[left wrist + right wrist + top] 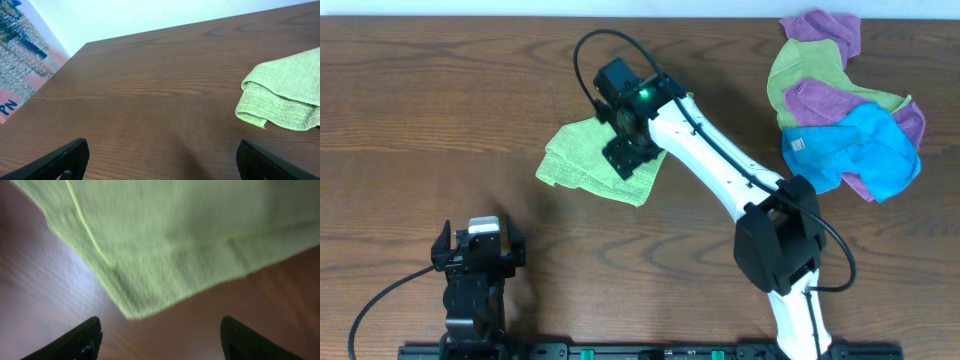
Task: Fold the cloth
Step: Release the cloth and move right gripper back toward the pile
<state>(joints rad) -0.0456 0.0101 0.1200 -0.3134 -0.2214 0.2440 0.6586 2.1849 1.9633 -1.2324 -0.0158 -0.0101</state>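
Overhead: my right gripper (624, 157), spread open and empty, above the lime-green cloth (575, 160).
Risk: pinching one layer only drags the fold askew.

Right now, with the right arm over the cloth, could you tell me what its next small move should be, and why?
Probably lower the right jaws onto the cloth corner and close: they stand open above it, holding nothing, and the corner lies between them.
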